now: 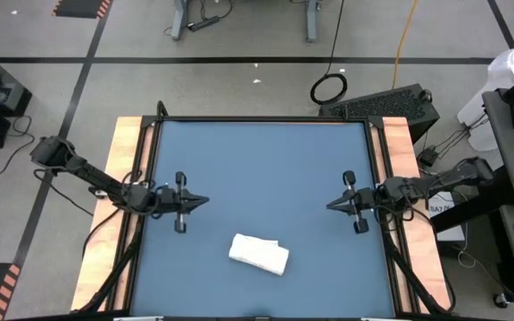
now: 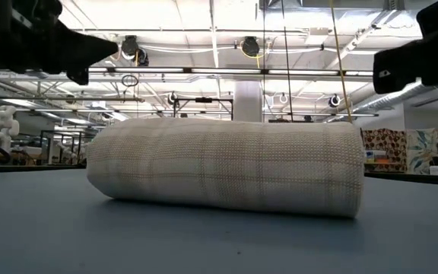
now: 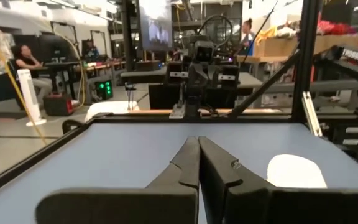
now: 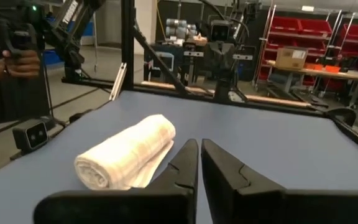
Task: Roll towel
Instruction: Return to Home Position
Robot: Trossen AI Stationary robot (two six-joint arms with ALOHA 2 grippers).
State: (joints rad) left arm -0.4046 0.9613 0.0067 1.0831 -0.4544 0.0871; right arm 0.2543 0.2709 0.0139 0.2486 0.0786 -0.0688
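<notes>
you are looking at one towel [image 1: 259,254], two arms and two claws. the towel is lying rolled up into a fat tube on the blue table [image 1: 257,152]. it is sitting near the edge at the bottom of the high view, about halfway across. a loose flap is poking out beside the roll. nothing is touching it.

the left claw [image 1: 205,202] is hanging over the left side of the table and pointing toward the middle. its two fingers are pressing together with nothing between them. the right claw [image 1: 328,205] is hanging over the right side and pointing back at the left one. its fingers are pressing together too and are holding nothing. the two claws are facing each other, well apart, and the towel is lying away from both.

a dark frame is running around the table, and two strips of wood [image 1: 125,178] are lying along its sides. a big workshop is showing behind it, with grey floor, cables, bright lights and red shelves [image 4: 340,37]. a person [image 3: 25,59] is sitting at a desk far off. a hand [image 4: 8,62] is gripping something dark beside the table.
</notes>
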